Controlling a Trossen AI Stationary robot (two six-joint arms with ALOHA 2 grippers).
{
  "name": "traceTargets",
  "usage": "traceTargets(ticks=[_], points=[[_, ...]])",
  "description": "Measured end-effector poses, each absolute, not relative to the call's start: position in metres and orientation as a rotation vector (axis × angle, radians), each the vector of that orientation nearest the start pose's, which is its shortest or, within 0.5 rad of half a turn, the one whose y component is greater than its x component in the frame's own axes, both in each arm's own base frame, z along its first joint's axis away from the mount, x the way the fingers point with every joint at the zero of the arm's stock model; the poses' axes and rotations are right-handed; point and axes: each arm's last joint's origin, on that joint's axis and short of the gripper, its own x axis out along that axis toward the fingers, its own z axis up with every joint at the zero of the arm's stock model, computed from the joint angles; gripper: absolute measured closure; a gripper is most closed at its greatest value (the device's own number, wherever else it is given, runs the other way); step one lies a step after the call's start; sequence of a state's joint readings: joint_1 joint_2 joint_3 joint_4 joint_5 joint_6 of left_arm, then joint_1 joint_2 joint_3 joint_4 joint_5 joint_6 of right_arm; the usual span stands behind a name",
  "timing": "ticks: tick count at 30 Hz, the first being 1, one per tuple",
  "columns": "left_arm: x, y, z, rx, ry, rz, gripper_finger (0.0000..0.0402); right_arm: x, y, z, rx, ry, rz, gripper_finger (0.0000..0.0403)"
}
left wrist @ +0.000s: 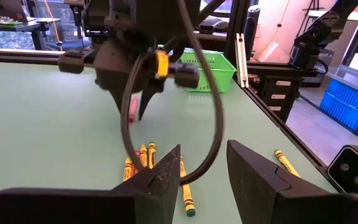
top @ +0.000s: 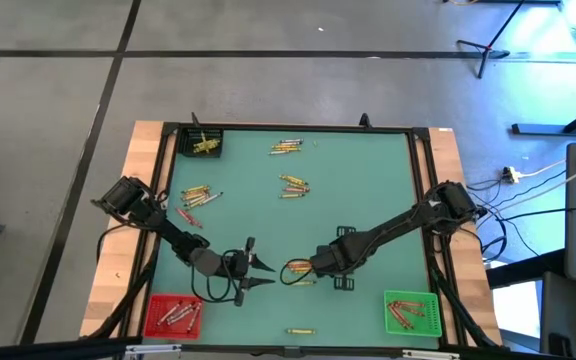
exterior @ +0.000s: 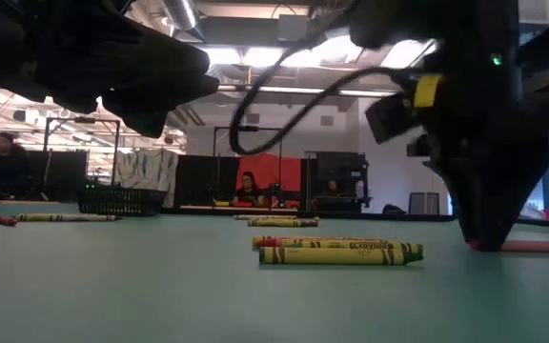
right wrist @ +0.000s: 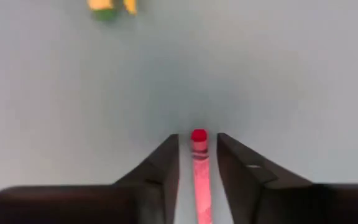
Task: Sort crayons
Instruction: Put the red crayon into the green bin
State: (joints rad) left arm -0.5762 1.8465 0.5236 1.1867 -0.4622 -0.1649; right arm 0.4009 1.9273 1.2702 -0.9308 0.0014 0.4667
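Straddling a red crayon (right wrist: 198,163) that lies flat on the desk (top: 358,190), my right claw (top: 343,261) stands tip-down with its fingers a little apart on either side of it, not pinching it; the crayon sits just beside the small cluster of yellow crayons (left wrist: 143,163), on the side toward the green bin (top: 409,311). I judge this the pick-up step: next I need to pinch and lift. My left claw (top: 258,271) waits just beside that cluster, partly open and empty.
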Motion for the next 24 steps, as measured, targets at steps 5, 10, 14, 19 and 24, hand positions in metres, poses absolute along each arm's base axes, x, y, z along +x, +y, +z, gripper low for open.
traceTargets(ticks=[5, 10, 14, 19, 24], points=[[0.261, -0.154, 0.122, -0.105, 0.128, -0.104, 0.0286, 0.312, 0.138, 0.179, 0.016, 1.610, -0.063, 0.0252], [0.261, -0.154, 0.122, -0.103, 0.131, -0.103, 0.0286, 0.303, 0.142, 0.177, -0.045, 1.633, -0.078, 0.0252], [0.261, -0.154, 0.122, -0.103, 0.132, -0.103, 0.0286, 0.295, 0.138, 0.159, -0.036, 1.665, -0.066, 0.0267], [0.261, -0.154, 0.121, -0.102, 0.133, -0.103, 0.0286, 0.288, 0.128, 0.144, -0.010, 1.686, -0.043, 0.0287], [0.261, -0.154, 0.121, -0.101, 0.134, -0.101, 0.0286, 0.288, 0.122, 0.139, 0.015, 1.677, -0.023, 0.0311]])
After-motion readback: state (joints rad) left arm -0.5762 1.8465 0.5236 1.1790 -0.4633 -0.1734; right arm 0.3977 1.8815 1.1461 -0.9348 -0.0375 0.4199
